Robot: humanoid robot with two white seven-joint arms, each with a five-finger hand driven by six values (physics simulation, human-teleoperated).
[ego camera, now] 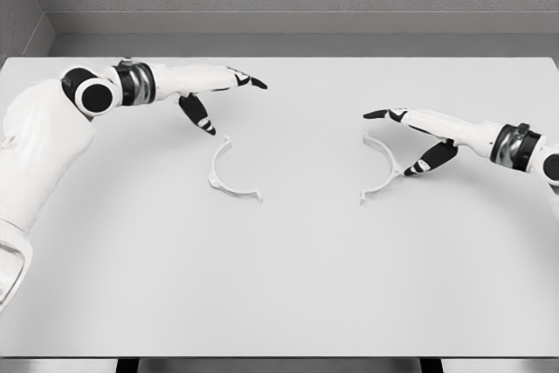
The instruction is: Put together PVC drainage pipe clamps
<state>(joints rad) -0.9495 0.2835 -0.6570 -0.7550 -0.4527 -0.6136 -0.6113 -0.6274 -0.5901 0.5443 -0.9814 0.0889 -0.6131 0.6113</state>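
Observation:
Two white half-ring clamp pieces lie flat on the white table (pixel 279 286). The left clamp half (pixel 225 172) curves open toward the right, and the right clamp half (pixel 385 167) curves open toward the left. My left hand (pixel 223 98) hovers just above and behind the left piece, fingers spread, thumb pointing down toward the piece's upper end, holding nothing. Over the right piece's upper end is my right hand (pixel 406 139), also open, its thumb reaching down close to the arc's outer side. Neither piece is grasped.
The table's far edge stops short of a grey wall at the back. A wide stretch of bare tabletop separates the two clamp halves, and more lies between them and the front edge.

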